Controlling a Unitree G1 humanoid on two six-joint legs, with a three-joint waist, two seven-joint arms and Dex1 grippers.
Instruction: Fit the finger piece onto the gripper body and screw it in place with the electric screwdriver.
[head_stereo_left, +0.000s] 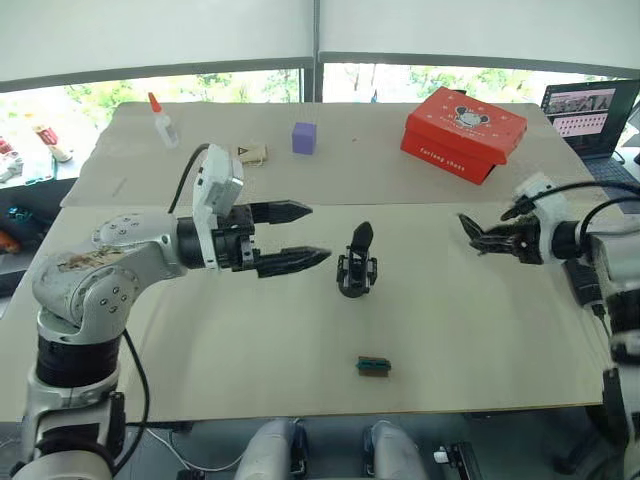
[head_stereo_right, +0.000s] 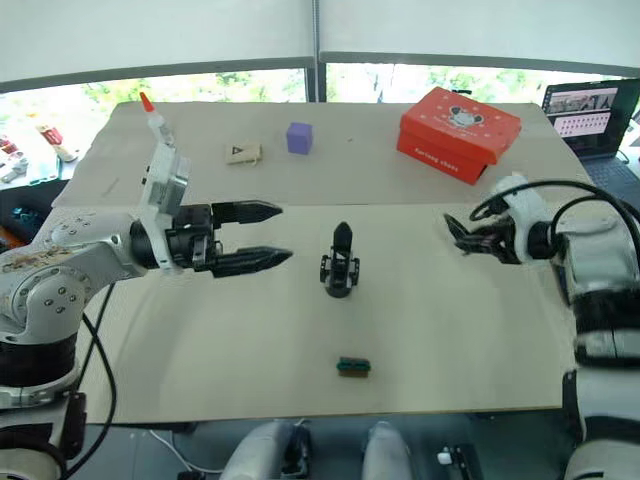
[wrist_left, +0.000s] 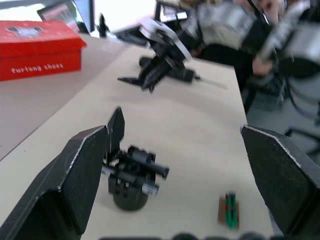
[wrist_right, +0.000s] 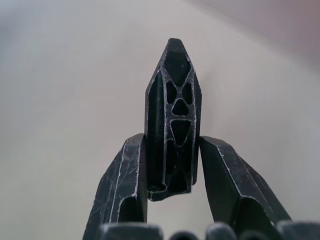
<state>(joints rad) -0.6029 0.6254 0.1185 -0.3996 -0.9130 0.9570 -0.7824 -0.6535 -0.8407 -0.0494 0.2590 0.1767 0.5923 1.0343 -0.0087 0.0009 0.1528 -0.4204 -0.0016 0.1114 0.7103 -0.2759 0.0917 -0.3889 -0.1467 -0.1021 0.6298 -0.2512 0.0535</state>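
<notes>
On the tan table (head_stereo_left: 480, 340), the gripper body (head_stereo_left: 356, 265) stood upright on its round base about in the middle, with one pointed black finger sticking up from it. The left gripper (head_stereo_left: 300, 238) hovered just to its left and well above it, tips aimed toward it, fingers spread wide apart and holding nothing. In the left wrist view you could see the gripper body (wrist_left: 129, 170) sitting between the two open fingers (wrist_left: 82, 172) but farther out, not touching either one.

Over on the right side, the right gripper (head_stereo_right: 462, 235) was held above the table, well apart from the gripper body, pointing back toward the middle. Its fingers (wrist_right: 122, 187) were clamped on the finger piece (wrist_right: 171, 117), which stuck out past the tips with its pointed end forward, the ribbed hollow side facing the wrist camera.

A small green-and-dark block (head_stereo_left: 373, 366) lay flat near the front edge, nearer than the gripper body. On the far half of the table sat a red shoebox (head_stereo_left: 464, 132), a purple cube (head_stereo_left: 304, 137), a small tan card (head_stereo_right: 243, 153) and a glue bottle (head_stereo_left: 161, 120) with an orange tip. A laptop (head_stereo_left: 590, 112) was open off the far right corner.
</notes>
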